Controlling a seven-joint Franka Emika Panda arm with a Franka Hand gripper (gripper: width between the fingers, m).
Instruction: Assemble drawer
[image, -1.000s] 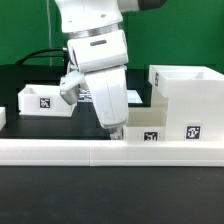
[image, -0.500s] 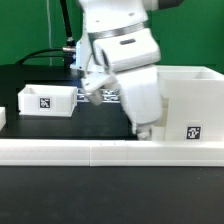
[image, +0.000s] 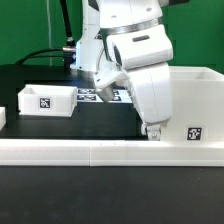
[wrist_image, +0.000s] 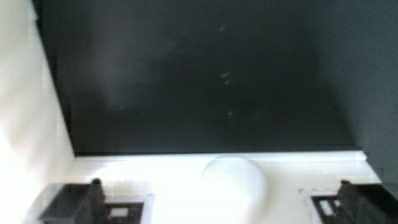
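While the two dark fingers (wrist_image: 80, 205) of the gripper (wrist_image: 222, 205) are standing spread wide, only the knob of the small white plastic tray (wrist_image: 160, 168) is lying between them. The tray's front is running from one finger to the other, and its rounded knob (wrist_image: 237, 185) is sitting midway. Whether the pads are pressing on the tray's front or only touching it, I cannot tell.

Beyond the fingertips, the wrist view is showing only the bare black table (wrist_image: 214, 70) and a white surface passing one finger, which I cannot name from that view.

The exterior view is supplying what the wrist camera is missing. The gripper (image: 153, 128) is hanging low just behind the long low white rail (image: 60, 152), and the large white boxy casing (image: 195, 100) is rising right beside the fingers, toward the exterior view's right. The arm is hiding the tray entirely there.

As I judge it, the coming move is turning on that closeness: the tray is already pushed into the casing, and the gripper is needing to back away from it.

Farther from the fingers, the second small white tray (image: 45, 100) is waiting well apart, with the marker board (image: 88, 95) lying behind.
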